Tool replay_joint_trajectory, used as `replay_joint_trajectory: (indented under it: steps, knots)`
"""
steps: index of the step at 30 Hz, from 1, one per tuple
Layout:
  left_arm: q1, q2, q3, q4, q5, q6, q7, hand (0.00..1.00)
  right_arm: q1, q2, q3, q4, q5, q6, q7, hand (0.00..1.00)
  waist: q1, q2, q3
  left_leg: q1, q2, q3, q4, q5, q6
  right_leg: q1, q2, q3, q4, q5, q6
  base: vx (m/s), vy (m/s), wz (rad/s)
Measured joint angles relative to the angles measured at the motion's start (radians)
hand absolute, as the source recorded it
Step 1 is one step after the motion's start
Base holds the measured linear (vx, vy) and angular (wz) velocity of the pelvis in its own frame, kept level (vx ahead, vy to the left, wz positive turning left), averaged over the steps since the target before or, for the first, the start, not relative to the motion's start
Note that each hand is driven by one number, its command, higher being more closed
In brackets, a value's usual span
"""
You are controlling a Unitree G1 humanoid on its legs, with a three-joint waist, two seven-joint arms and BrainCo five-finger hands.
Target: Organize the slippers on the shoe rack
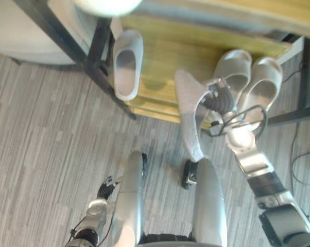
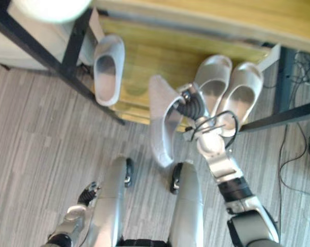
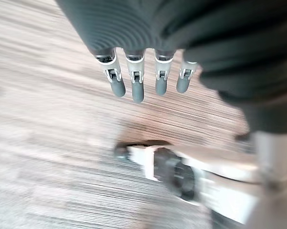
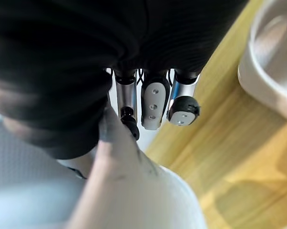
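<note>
At the yellow wooden shoe rack's (image 1: 165, 56) front edge, a pale grey foam slipper (image 1: 188, 118) hangs sideways, its rim pinched in the right hand (image 1: 217, 98). The left hand (image 3: 134, 81) dangles slack-fingered. That shallow pinch may slip, dropping the slipper short.

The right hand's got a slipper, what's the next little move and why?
Probably carry the held slipper forward and lay it flat beside the lone slipper. The right hand grips it tilted at the shelf edge, one end over the floor; bare shelf shows between the lone slipper and the pair.
</note>
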Motion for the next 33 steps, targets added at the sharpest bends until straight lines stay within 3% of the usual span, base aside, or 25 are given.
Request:
replay_joint_trajectory:
  steps: [8, 17, 23, 33]
  knots:
    - [0.036, -0.036, 0.058, -0.079, 0.0, -0.002, 0.015, 0.0, -0.156, 0.002, 0.002, 0.037, -0.135, 0.034, -0.091, 1.0, 0.027, -0.001, 0.0, -0.049, 0.0, -0.008, 0.046, -0.004, -0.009, -0.043, -0.021, -0.01, 0.076, -0.045, -0.004, -0.04, -0.054, 0.09]
    - [0.047, -0.043, 0.059, -0.126, 0.0, -0.004, 0.03, 0.0, -0.353, -0.021, 0.053, 0.187, -0.241, 0.08, -0.12, 1.0, 0.057, -0.003, -0.006, -0.082, 0.015, -0.009, 0.072, 0.006, -0.027, -0.06, -0.035, -0.031, 0.12, -0.065, -0.026, -0.01, -0.042, 0.1]
    - [0.062, -0.054, 0.059, -0.131, -0.001, -0.006, 0.051, 0.0, -0.43, -0.028, 0.088, 0.35, -0.326, 0.133, -0.135, 1.0, 0.085, -0.002, -0.093, -0.112, 0.018, -0.021, 0.074, 0.007, -0.03, -0.08, -0.037, -0.048, 0.122, -0.069, -0.032, 0.0, -0.009, 0.02]
    - [0.061, -0.07, 0.061, -0.128, -0.005, -0.009, 0.088, 0.0, -0.56, -0.024, 0.085, 0.558, -0.407, 0.216, -0.188, 1.0, 0.099, -0.003, -0.121, -0.135, 0.002, -0.037, 0.071, 0.018, -0.045, -0.087, -0.06, -0.067, 0.139, -0.086, -0.037, -0.02, -0.014, 0.1]
